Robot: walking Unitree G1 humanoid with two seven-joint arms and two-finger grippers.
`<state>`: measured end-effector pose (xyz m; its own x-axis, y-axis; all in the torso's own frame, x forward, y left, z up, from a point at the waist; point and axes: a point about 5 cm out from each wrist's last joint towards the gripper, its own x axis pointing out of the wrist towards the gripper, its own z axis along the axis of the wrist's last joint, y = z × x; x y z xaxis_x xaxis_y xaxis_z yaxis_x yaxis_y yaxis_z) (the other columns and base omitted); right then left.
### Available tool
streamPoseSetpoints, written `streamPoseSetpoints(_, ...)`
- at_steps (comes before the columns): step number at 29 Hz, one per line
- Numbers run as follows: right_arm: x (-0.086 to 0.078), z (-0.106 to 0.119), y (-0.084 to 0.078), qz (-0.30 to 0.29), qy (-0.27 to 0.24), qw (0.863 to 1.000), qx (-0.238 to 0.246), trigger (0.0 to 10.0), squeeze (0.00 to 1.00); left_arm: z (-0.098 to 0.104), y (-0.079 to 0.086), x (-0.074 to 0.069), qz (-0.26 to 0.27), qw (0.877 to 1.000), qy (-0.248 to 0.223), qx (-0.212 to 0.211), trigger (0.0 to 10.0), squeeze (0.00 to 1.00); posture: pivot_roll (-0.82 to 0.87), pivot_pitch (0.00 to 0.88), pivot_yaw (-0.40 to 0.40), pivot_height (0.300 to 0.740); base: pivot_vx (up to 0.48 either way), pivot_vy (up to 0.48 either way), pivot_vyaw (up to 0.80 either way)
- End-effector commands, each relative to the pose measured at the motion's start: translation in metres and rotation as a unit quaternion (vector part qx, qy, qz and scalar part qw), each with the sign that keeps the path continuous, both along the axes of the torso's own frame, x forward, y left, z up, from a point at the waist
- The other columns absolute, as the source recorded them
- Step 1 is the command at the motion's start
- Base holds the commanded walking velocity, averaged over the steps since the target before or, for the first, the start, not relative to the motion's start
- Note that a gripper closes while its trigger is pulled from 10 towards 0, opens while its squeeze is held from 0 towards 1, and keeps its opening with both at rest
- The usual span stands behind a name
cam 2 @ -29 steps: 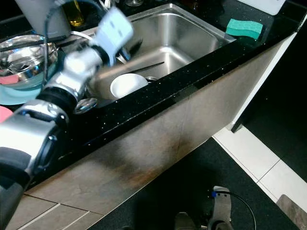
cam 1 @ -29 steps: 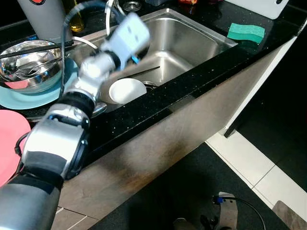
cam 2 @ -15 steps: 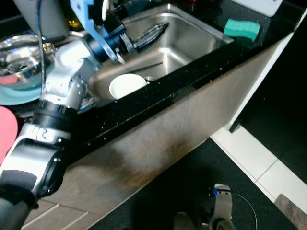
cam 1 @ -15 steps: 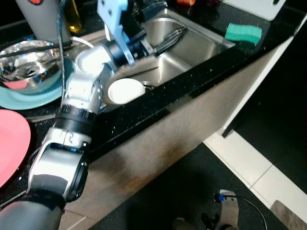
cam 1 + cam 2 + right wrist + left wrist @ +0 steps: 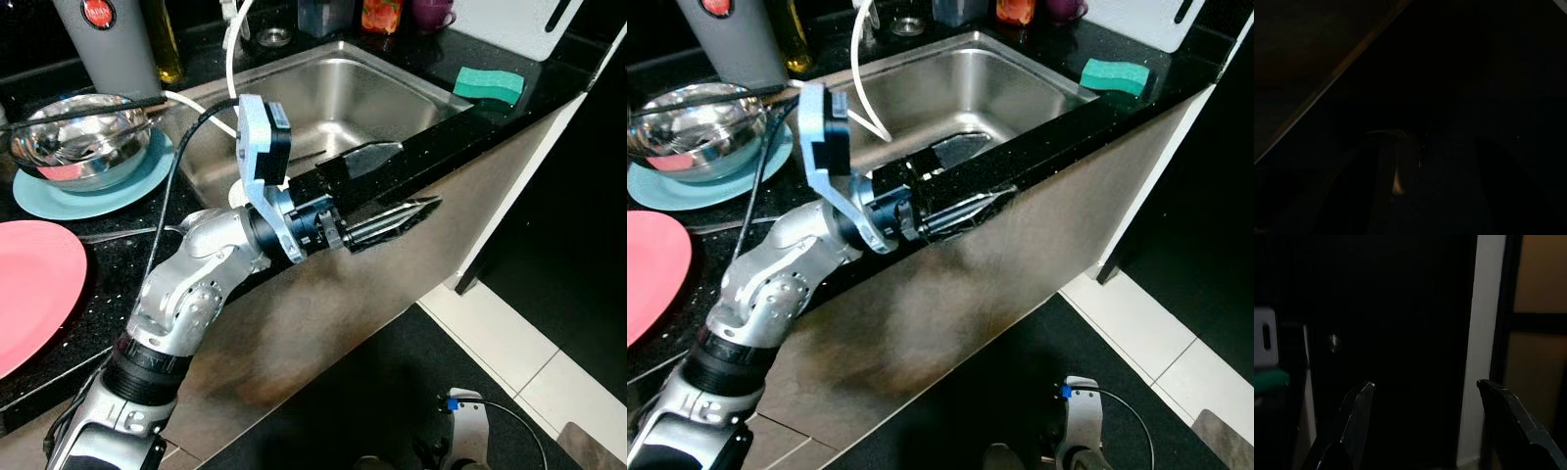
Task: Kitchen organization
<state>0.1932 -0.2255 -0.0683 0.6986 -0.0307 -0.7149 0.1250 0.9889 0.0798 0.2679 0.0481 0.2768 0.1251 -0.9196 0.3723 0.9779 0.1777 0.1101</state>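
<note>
The task line names no single thing, so judge from what lies out: the sink (image 5: pixel 392 73) is sunk in the worktop (image 5: pixel 509 117) mid-span, w/ a thin dark utensil (image 5: pixel 312 156) lying on its floor, long axis roughly along the sink's length; what's under your forearm at the sink's near-left corner is hidden, can't tell. On the worktop's left part: a steel bowl (image 5: pixel 83 137) w/ dark sticks across its rim sits on a blue plate (image 5: pixel 147 171), and a pink plate (image 5: pixel 34 284) lies at the front-left edge, well apart from the sink. A green sponge (image 5: pixel 488 86) lies near the worktop's right front corner, just beyond the sink. At the back edge stand a grey bottle (image 5: pixel 108 39), an oil bottle (image 5: pixel 167 44) and small jars. Now the relation that matters: your left gripper (image 5: pixel 407 211) is past the worktop's front edge, hanging out over the floor, fingers (image 5: pixel 1359 416) spread apart, holding nothing, pointing away from the sink toward the dark cabinet side. So everything to sort but the sponge lies behind and to the left of the tips; you'd need to swing the wrist back over the front edge before any grasp, I'd say. Left arm is clearly the nearer one to sink and dishes. Right gripper (image 5: pixel 1396 176): wrist view too dark, can't tell its state.
</note>
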Motion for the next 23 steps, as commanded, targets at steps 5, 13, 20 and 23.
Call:
streamPoseSetpoints(5, -0.005, -0.004, 0.003, -0.001, 0.012, 1.000, 0.007, 10.0, 0.00, -0.033, -0.007, -0.045, -0.094, 0.991, 0.058, 0.073, 10.0, 0.00, 0.02, 0.114, 0.039, 0.740, 0.000, 0.000, 0.00)
streamPoseSetpoints(13, -0.004, -0.003, 0.004, -0.009, 0.006, 1.000, 0.013, 10.0, 0.00, -0.050, -0.009, -0.052, -0.100, 0.986, 0.086, 0.100, 10.0, 0.00, 0.01, 0.111, 0.052, 0.740, 0.000, 0.000, 0.00)
streamPoseSetpoints(20, -0.003, -0.002, 0.004, -0.015, 0.001, 1.000, 0.020, 10.0, 0.00, -0.052, -0.003, -0.057, -0.112, 0.983, 0.091, 0.115, 10.0, 0.00, 0.00, 0.113, 0.049, 0.740, 0.000, 0.000, 0.00)
streamPoseSetpoints(23, -0.003, -0.002, 0.003, -0.019, -0.001, 1.000, 0.023, 10.0, 0.00, -0.060, -0.001, -0.063, -0.134, 0.977, 0.097, 0.136, 10.0, 0.00, 0.00, 0.115, 0.049, 0.740, 0.000, 0.000, 0.00)
